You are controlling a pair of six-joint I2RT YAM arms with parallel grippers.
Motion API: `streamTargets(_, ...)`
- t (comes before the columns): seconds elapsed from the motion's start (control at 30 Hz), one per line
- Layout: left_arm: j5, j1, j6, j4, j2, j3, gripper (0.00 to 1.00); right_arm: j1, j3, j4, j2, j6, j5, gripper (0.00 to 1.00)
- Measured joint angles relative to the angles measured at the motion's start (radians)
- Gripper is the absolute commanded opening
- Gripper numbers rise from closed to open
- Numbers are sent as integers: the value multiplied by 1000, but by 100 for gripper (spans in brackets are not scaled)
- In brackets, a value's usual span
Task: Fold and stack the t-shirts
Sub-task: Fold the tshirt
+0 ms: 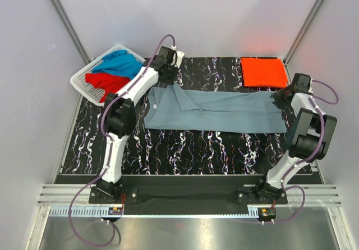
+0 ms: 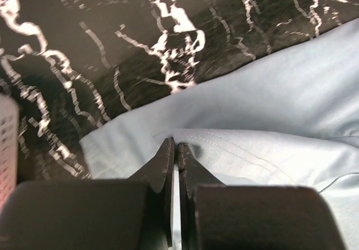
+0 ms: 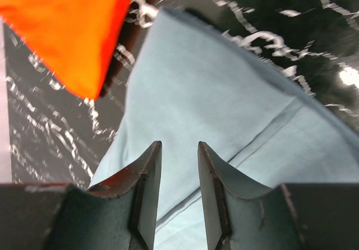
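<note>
Gap between grey-blue t-shirt, orange-red t-shirt

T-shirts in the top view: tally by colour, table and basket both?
grey-blue t-shirt: 1, spread on the table
orange-red t-shirt: 1, folded at the far right
bright blue t-shirt: 1, in the basket
red t-shirt: 1, in the basket
Total: 4

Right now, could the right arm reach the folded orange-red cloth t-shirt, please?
Probably yes: its open end effector hovers over the dull grey-blue t-shirt, just beside the orange-red t-shirt, with nothing between.
</note>
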Motion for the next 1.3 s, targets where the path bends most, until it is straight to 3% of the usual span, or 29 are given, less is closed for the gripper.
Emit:
streamTargets(0.13, 37, 0, -2, 31, 19, 0, 26, 36, 2, -2, -18, -12, -16, 41)
streamTargets(0.2, 45, 0, -8, 42, 26, 4, 32, 71, 9, -7, -19, -24, -28, 42)
streamTargets(0.23, 50, 0, -10, 44, 29, 9, 44, 93, 15, -12, -20, -32, -32, 43)
streamTargets(0.33, 58, 1, -21, 47, 30, 31, 57, 174, 32, -32, -27, -59, -51, 46)
streamTargets(0.47, 60, 1, -56, 42, -2, 36, 57, 290, 66, -79, -42, -98, -84, 46)
streamTargets(0.57, 62, 2, -104, 45, -102, -59, 57, 386, 97, -116, -42, -133, -103, 40)
streamTargets(0.6, 69, 2, -128, 56, -166, -131, 57, 419, 101, -126, -42, -142, -110, 34)
streamTargets(0.83, 154, 2, -284, 129, -508, -644, 56, 545, 34, -167, -42, -161, -144, 33)
streamTargets(1.03, 177, 1, -379, 155, -522, -890, 57, 536, -54, -214, -38, -161, -89, 33)
streamTargets(1.3, 24, 1, -467, 170, -494, -941, 57, 535, -139, -241, -22, -165, 44, 32)
